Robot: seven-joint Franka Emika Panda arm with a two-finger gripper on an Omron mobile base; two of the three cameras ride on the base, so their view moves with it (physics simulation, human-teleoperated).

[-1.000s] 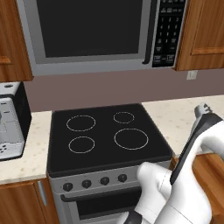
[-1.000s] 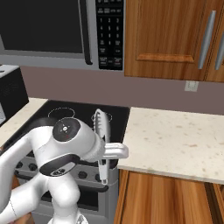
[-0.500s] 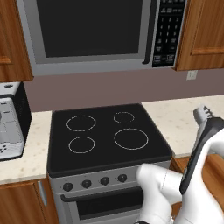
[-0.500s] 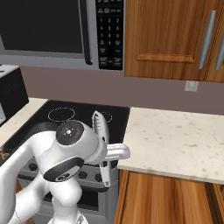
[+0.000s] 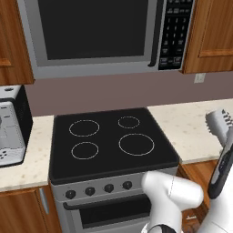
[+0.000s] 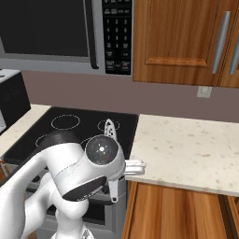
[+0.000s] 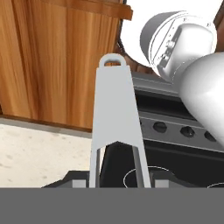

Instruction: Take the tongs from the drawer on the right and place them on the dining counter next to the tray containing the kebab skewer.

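My gripper [image 7: 119, 183] is shut on the tongs [image 7: 114, 113], slim light-grey metal with a loop at the far end. In the left base view the gripper [image 5: 222, 164] hangs at the right edge, over the beige counter beside the stove, and the tongs' [image 5: 217, 123] ridged end sticks up out of it. In the right base view the tongs [image 6: 110, 130] rise behind the arm's big white joint. Brown wood [image 6: 177, 210] lies under the counter edge, and I cannot tell a drawer front from it. The dining counter and the tray are out of view.
A black stove [image 5: 109, 141] sits at centre with a microwave [image 5: 95, 32] above it. A toaster-like appliance [image 5: 11, 127] stands on the left counter. Beige counter [image 6: 186, 149] stretches to the right of the stove, under wooden wall cabinets [image 6: 186, 37].
The hand with the tongs has drifted right in the left base view. The arm's big joint has swung right and a little down in the right base view, covering more of the tongs.
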